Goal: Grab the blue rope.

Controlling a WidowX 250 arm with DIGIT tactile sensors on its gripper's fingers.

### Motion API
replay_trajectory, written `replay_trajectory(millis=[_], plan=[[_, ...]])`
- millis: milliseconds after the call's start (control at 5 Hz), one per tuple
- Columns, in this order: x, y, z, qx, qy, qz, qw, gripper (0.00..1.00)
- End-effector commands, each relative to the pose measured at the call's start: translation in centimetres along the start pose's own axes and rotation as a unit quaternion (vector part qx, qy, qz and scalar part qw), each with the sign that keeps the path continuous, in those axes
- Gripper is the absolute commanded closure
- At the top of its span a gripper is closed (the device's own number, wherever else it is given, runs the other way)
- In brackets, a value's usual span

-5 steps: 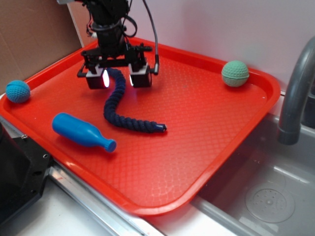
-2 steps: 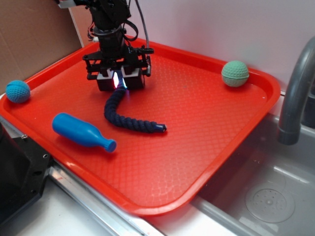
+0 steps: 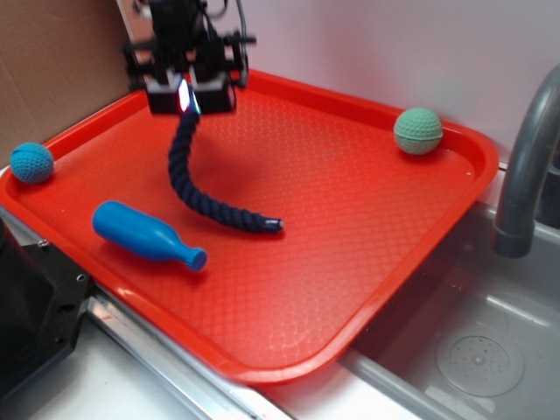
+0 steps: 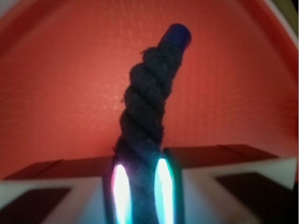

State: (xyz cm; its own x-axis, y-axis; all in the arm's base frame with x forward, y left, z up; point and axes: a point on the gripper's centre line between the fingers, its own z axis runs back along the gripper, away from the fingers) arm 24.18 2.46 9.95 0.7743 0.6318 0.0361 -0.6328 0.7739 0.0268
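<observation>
Gripping blue rope [image 3: 188, 171] by top end only, tool [image 3: 186, 98] clamped on it; far end trails on red tray [image 3: 367, 219]. Risk: limp rope slipping from pads, snagging blue bottle [image 3: 144, 234].

Dark navy twisted blue rope [image 3: 188, 179] hung by upper end near tray's far-left corner, lower end trailed on tray
</observation>
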Motion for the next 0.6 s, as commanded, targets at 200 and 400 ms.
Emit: replay_trajectory(millis=[200, 400], plan=[[-2.7, -1.7, 11.9, -0.098, -0.003, -0.222, 0.970, 1.00], [-3.6, -1.7, 12.4, -0.093, 0.007, -0.232, 0.968, 1.00]])
